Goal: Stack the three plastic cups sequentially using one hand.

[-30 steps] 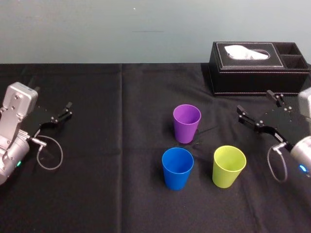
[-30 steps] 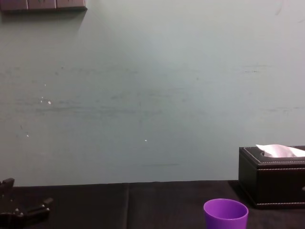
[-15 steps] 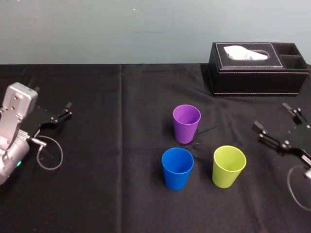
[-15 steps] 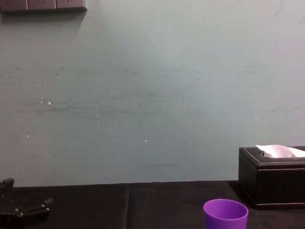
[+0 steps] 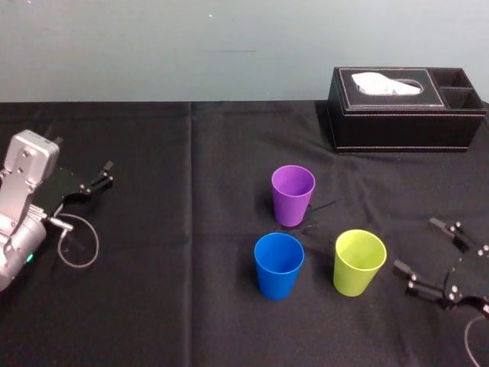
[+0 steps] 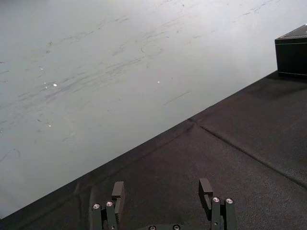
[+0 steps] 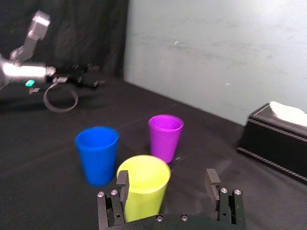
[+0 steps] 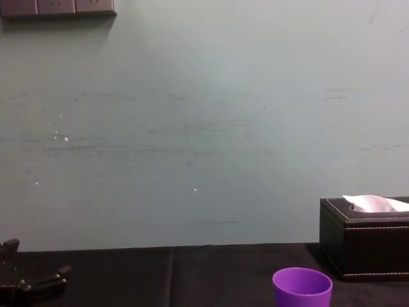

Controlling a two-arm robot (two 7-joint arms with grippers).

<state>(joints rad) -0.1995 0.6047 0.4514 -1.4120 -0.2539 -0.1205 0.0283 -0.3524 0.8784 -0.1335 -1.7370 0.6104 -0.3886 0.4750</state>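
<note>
**Black pincers, silver wrist**

The left gripper (image 5: pixel 107 173) and right gripper (image 5: pixel 415 245) are thin black linkages with silver screws (image 6: pixel 96 206) at the joints. Behind the left pincer sit a boxy silver-grey housing (image 5: pixel 27 177), a small green light (image 5: pixel 29 258) and a looped grey cable (image 5: pixel 97 243).

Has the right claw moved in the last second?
Yes. The right claw has drawn back from the tissue box toward the robot, now level with the yellow-green cup.

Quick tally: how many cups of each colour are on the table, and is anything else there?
Purple cup: 1
Blue cup: 1
Yellow-green cup: 1
Tissue box: 1
Grippers: 2, right gripper by the yellow-green cup, left gripper parked far left
Total: 6
</note>
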